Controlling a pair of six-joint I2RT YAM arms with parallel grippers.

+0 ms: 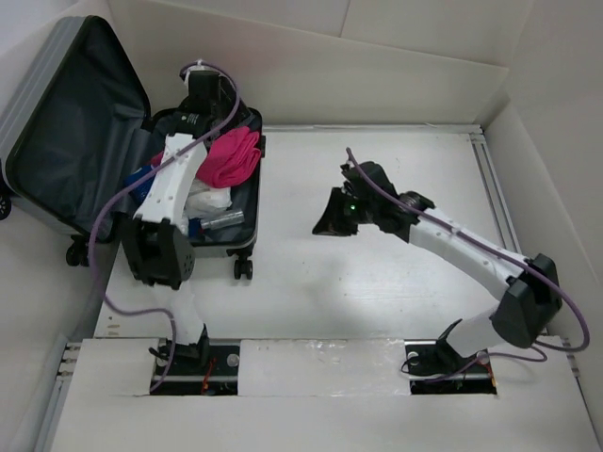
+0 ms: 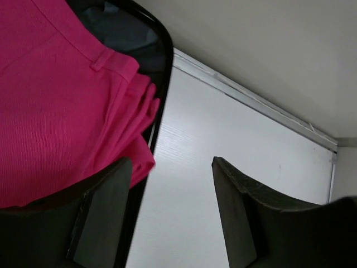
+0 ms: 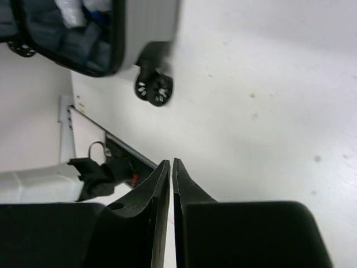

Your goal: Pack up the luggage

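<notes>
Left fingers (image 2: 106, 215) apart above luggage (image 1: 66, 132) rim; right fingers (image 3: 195, 229) together, well away

The left arm (image 1: 175, 181) hides much inside the luggage (image 1: 66, 141), whose lid runs off the left edge.

I see my right gripper (image 3: 170, 163) with its fingers pressed together on nothing, well apart from the luggage (image 3: 148, 22); a black spinner wheel (image 3: 153, 89) juts from the luggage's corner; white table (image 3: 268, 84) spreads beside the luggage.
</notes>
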